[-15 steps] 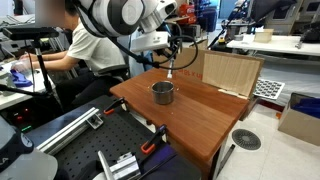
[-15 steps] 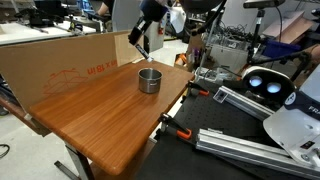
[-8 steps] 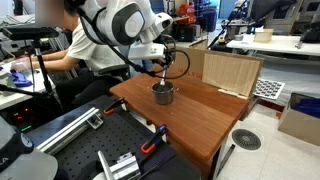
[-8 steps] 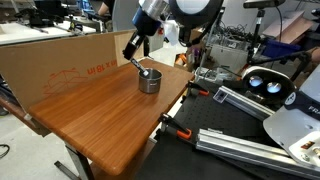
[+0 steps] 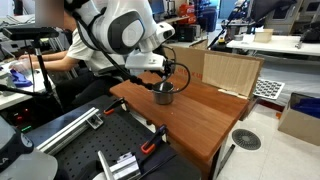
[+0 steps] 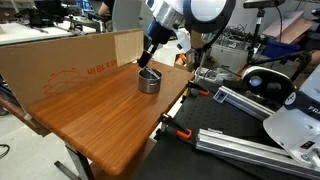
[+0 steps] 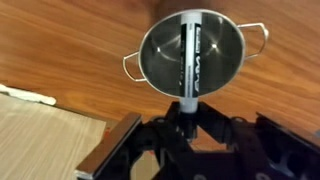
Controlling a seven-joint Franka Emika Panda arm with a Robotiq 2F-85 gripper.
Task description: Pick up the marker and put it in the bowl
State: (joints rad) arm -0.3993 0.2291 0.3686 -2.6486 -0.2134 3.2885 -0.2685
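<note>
The metallic grey bowl (image 7: 192, 56) with two wire handles stands on the wooden table and fills the top of the wrist view. It also shows in both exterior views (image 5: 163, 94) (image 6: 148, 80). My gripper (image 7: 190, 112) is shut on the marker (image 7: 194, 62), a whitish stick with a dark label that points down into the bowl's opening. In both exterior views the gripper (image 5: 163, 82) (image 6: 146, 63) hangs just above the bowl's rim. The marker's tip cannot be seen touching the bowl's floor.
A cardboard sheet (image 6: 60, 62) stands along one table edge; a wooden panel stands at the table's far end. A person (image 5: 75, 45) sits behind the arm. Clamps and metal rails lie off the table (image 5: 120, 160).
The gripper with the marker has come lower over the bowl, so the marker now points into the bowl.
</note>
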